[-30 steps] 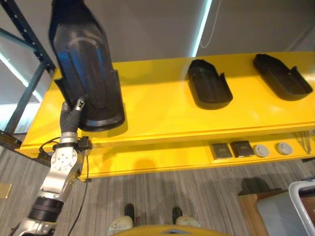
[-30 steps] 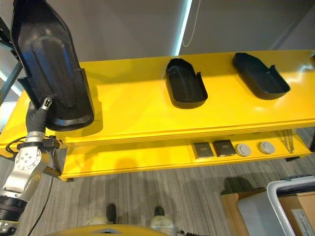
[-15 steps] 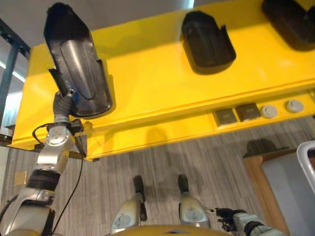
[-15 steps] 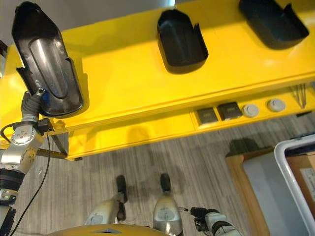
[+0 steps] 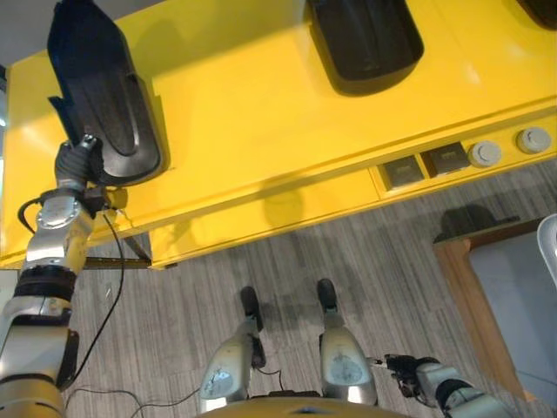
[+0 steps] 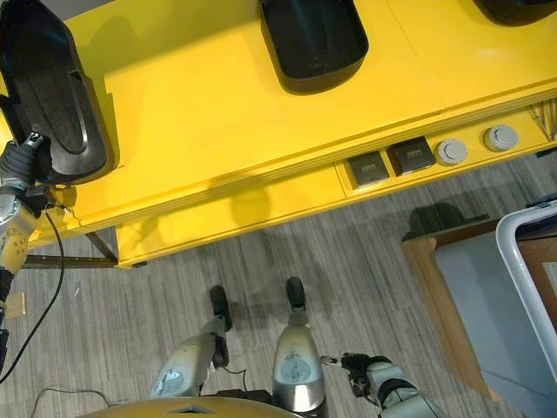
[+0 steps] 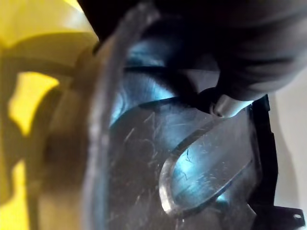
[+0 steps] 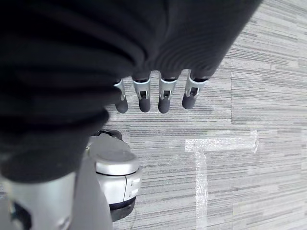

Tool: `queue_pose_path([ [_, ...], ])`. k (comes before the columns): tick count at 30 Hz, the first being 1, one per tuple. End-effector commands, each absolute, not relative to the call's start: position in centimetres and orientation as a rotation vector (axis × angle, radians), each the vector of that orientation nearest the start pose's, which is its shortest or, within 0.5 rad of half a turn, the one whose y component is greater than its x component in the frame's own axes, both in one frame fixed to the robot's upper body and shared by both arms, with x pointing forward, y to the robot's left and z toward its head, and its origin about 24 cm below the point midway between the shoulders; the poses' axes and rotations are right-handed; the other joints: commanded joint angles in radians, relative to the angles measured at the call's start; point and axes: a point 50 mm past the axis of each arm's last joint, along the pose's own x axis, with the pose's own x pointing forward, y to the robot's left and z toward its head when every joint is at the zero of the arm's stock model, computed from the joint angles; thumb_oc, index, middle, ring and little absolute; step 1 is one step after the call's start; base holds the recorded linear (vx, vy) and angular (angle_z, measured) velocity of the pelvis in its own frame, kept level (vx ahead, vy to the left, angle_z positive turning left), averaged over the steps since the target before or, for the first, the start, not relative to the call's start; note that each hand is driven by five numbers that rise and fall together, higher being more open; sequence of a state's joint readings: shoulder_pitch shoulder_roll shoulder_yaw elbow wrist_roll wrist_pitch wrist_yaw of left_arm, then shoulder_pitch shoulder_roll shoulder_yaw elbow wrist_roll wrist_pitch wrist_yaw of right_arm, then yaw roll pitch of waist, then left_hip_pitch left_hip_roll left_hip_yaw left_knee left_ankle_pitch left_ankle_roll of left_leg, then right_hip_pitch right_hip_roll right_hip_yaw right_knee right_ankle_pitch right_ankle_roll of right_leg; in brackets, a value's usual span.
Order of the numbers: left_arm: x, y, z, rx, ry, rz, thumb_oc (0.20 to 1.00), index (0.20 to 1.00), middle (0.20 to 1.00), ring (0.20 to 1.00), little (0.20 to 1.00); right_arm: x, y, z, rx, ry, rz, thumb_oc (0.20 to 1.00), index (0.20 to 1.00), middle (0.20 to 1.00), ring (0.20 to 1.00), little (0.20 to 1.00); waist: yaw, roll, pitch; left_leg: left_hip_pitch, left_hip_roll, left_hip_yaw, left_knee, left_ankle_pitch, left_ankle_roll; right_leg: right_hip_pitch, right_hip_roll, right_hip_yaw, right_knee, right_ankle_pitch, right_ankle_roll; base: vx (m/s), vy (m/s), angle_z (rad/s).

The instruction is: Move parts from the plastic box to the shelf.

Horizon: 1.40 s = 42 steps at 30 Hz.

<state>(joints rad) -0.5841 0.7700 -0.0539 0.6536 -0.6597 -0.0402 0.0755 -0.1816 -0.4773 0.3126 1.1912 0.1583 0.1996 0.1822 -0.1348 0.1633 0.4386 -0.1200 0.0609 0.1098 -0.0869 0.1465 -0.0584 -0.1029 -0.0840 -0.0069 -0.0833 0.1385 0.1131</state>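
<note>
You had the left hand at the upper left of the frame, fingers curled round the near end of the part, so it was gripping it at the one edge. The part sat over the left end of the yellow shelf, and I couldn't tell if it was fully resting on it or just held above it.

To finish that placing step well, I'd say you wanted the part flat on the shelf surface and all of it clear of the front lip before letting go, since you were holding it by one end and it could tip toward you. Lining it up the same way as the other two parts further right on the shelf, well apart from them, looked like the tidy choice.

The part itself was a long black plastic shell, rounded at the ends, with a raised oval panel in the middle and a glossy, slightly scuffed face in the left wrist view.

Your right hand hung low at the lower right, over the grey floor, fingers straight and relaxed, holding nothing.
</note>
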Motion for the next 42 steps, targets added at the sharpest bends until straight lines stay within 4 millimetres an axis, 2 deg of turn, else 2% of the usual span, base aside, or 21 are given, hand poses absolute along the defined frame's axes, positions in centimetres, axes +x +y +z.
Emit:
queue_pose_path([
  [1,33.2,34.7,14.7,0.095,0.005,0.317,0.200,0.200,0.200,0.200,0.200,14.5,-30.6,-12.0,-0.429,1.286,0.002,1.000,1.000,1.000,1.000,1.000,-0.005,-0.041,0.003,0.024,-0.051,-0.025,0.000,-0.126,0.035,-0.063,0.017,0.042,0.116,-0.142,-0.050,0.00,0.000,0.00],
  [8,34.0,33.5,14.5,0.065,0.061,0.239,0.200,0.200,0.200,0.200,0.200,16.2,-28.8,-11.9,-0.367,1.209,0.052,1.000,1.000,1.000,1.000,1.000,-0.001,-0.057,0.017,0.012,-0.040,-0.023,0.000,-0.124,0.035,-0.073,0.033,0.042,0.122,-0.149,-0.058,0.00,-0.015,0.01],
  [10,34.2,33.3,14.4,0.058,0.075,0.239,1.000,1.000,1.000,1.000,1.000,16.4,-28.6,-11.9,-0.364,1.204,0.056,1.000,1.000,1.000,1.000,1.000,0.000,-0.060,0.018,0.011,-0.038,-0.023,0.000,-0.124,0.035,-0.074,0.035,0.040,0.124,-0.150,-0.060,-0.01,-0.016,0.01],
  [18,34.2,32.9,12.5,0.035,0.171,0.231,1.000,1.000,1.000,1.000,1.000,16.1,-28.5,-12.1,-0.374,1.214,0.064,1.000,1.000,1.000,1.000,1.000,-0.001,-0.064,-0.005,0.041,-0.034,-0.021,0.000,-0.122,0.032,-0.040,0.042,0.028,0.125,-0.159,-0.068,0.01,0.008,0.02],
  [25,34.3,33.4,13.0,0.189,0.230,0.229,1.000,1.000,1.000,1.000,1.000,15.5,-28.8,-12.3,-0.346,1.222,0.043,1.000,1.000,1.000,1.000,1.000,0.004,-0.068,-0.038,0.070,-0.035,-0.025,0.001,-0.122,0.034,-0.003,0.042,0.015,0.128,-0.168,-0.072,0.04,0.000,0.02],
  [29,34.3,34.3,14.8,0.384,0.211,0.289,1.000,1.000,1.000,1.000,1.000,15.4,-28.7,-12.3,-0.325,1.227,0.054,1.000,1.000,1.000,1.000,1.000,0.010,-0.074,-0.060,0.090,-0.035,-0.029,0.003,-0.124,0.034,0.027,0.044,0.006,0.126,-0.174,-0.073,0.03,-0.012,0.06],
  [31,34.5,34.5,16.6,0.480,0.167,0.321,1.000,1.000,1.000,1.000,1.000,15.2,-28.5,-12.5,-0.271,1.230,0.034,1.000,1.000,1.000,1.000,1.000,0.015,-0.078,-0.074,0.102,-0.035,-0.035,0.003,-0.126,0.033,0.046,0.046,-0.001,0.122,-0.177,-0.073,0.02,-0.054,0.12],
  [33,35.0,34.1,18.8,0.558,0.075,0.363,1.000,1.000,1.000,1.000,1.000,14.6,-27.8,-12.9,-0.244,1.240,0.068,1.000,1.000,1.000,1.000,1.000,0.025,-0.092,-0.113,0.129,-0.039,-0.041,0.004,-0.133,0.032,0.091,0.045,-0.015,0.101,-0.175,-0.068,0.05,-0.082,0.12],
  [34,35.0,34.1,18.9,0.560,0.072,0.365,1.000,1.000,1.000,1.000,1.000,14.6,-27.8,-12.9,-0.242,1.240,0.073,1.000,1.000,1.000,1.000,1.000,0.026,-0.093,-0.115,0.131,-0.039,-0.041,0.004,-0.134,0.032,0.094,0.045,-0.016,0.099,-0.175,-0.067,0.04,-0.054,0.12],
  [37,35.1,33.6,21.3,0.578,-0.063,0.441,1.000,1.000,1.000,1.000,1.000,13.7,-26.5,-13.6,-0.171,1.249,0.162,1.000,1.000,1.000,1.000,1.000,0.039,-0.108,-0.164,0.160,-0.045,-0.048,0.005,-0.142,0.032,0.141,0.044,-0.028,0.067,-0.164,-0.061,0.07,-0.044,0.16],
  [39,35.0,33.5,21.8,0.571,-0.097,0.449,1.000,1.000,1.000,1.000,1.000,13.5,-26.2,-13.8,-0.168,1.257,0.186,1.000,1.000,1.000,1.000,1.000,0.043,-0.112,-0.175,0.167,-0.045,-0.048,0.005,-0.143,0.032,0.152,0.044,-0.031,0.059,-0.160,-0.059,0.06,-0.026,0.03],
  [42,34.0,31.9,23.4,0.562,-0.269,0.447,1.000,1.000,1.000,1.000,1.000,12.0,-25.2,-14.5,-0.166,1.320,0.241,1.000,1.000,1.000,1.000,1.000,0.081,-0.132,-0.214,0.196,-0.048,-0.069,0.006,-0.155,0.034,0.198,0.042,-0.053,0.034,-0.157,-0.058,0.12,-0.070,0.03],
])
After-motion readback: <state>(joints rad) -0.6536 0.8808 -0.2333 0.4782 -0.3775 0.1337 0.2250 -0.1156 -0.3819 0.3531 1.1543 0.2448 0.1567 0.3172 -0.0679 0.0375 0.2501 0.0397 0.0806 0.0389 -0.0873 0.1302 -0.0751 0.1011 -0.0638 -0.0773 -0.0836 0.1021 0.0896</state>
